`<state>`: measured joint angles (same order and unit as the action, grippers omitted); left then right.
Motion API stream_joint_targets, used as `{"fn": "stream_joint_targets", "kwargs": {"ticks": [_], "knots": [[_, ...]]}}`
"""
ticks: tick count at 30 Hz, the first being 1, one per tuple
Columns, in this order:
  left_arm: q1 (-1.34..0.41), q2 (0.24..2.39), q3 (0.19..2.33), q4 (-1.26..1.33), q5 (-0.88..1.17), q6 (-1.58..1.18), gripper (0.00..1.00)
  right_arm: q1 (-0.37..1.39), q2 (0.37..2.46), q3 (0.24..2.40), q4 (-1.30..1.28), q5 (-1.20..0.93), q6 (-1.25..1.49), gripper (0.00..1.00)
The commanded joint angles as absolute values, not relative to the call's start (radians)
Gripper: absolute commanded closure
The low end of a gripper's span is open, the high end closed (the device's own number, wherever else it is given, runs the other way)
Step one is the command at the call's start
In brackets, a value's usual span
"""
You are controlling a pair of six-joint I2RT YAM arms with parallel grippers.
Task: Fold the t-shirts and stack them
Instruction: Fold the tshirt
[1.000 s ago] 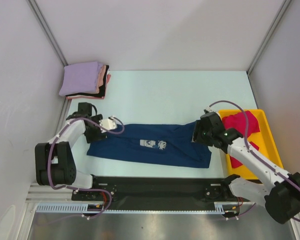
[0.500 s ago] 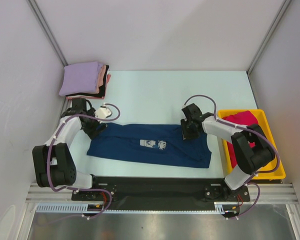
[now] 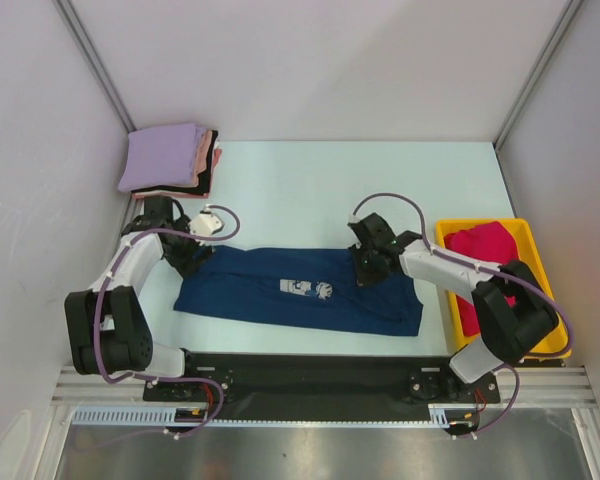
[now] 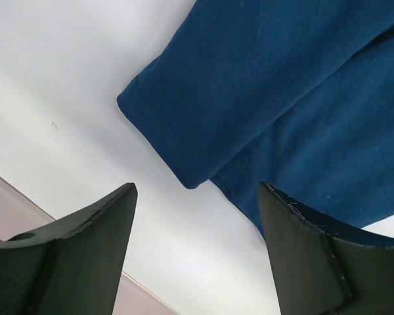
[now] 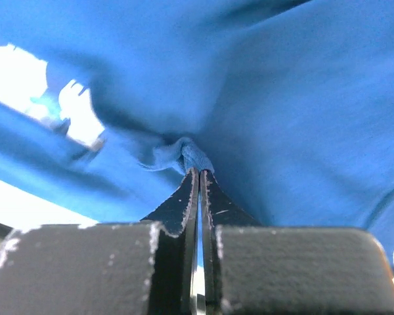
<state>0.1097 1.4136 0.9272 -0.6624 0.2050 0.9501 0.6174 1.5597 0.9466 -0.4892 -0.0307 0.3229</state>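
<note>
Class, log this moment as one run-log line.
right gripper shut on navy t-shirt | left gripper open near its sleeve | folded stack far left

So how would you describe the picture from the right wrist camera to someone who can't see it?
The right hand, seen close up from its own wrist, is pinched shut on a small bunched fold of the navy t-shirt. The blue cloth fills nearly the whole picture.
</note>
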Motion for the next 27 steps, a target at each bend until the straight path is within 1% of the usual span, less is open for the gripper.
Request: {"fn": "stream_joint_targets", "kwargs": {"ticks": [1,6,12,15,18,19,20,21,22,24,25,27], "knots": [[0.112,1.404,0.953,-0.646,0.224,0.943,0.20,0.712,1.490,0.940,-0.575,-0.021,0.353,1.00],[0.113,1.405,0.937,-0.627,0.219,0.948,0.20,0.814,1.480,0.900,-0.592,-0.087,0.396,1.00],[0.110,1.419,0.922,-0.618,0.199,0.968,0.20,0.844,1.488,0.910,-0.583,-0.127,0.397,1.00],[0.112,1.420,0.916,-0.612,0.196,0.968,0.20,0.859,1.489,0.916,-0.575,-0.159,0.382,0.95],[0.112,1.422,0.914,-0.612,0.201,0.960,0.20,0.868,1.479,0.913,-0.572,-0.205,0.362,0.65],[0.112,1.422,0.914,-0.612,0.201,0.957,0.20,0.873,1.474,0.914,-0.568,-0.221,0.354,0.50],[0.112,1.422,0.913,-0.612,0.210,0.950,0.20,0.887,1.459,0.914,-0.565,-0.250,0.332,0.47],[0.112,1.420,0.919,-0.614,0.216,0.945,0.20,0.896,1.448,0.914,-0.561,-0.270,0.316,0.40],[0.110,1.420,0.923,-0.620,0.224,0.930,0.20,0.906,1.436,0.916,-0.560,-0.290,0.304,0.36],[0.113,1.420,0.946,-0.627,0.258,0.908,0.20,0.916,1.376,0.917,-0.568,-0.282,0.305,0.35],[0.117,1.419,0.956,-0.620,0.271,0.863,0.20,0.907,1.349,0.911,-0.571,-0.214,0.330,0.34],[0.132,1.422,0.979,-0.556,0.282,0.775,0.20,0.792,1.273,0.862,-0.577,-0.181,0.440,0.34]]}}
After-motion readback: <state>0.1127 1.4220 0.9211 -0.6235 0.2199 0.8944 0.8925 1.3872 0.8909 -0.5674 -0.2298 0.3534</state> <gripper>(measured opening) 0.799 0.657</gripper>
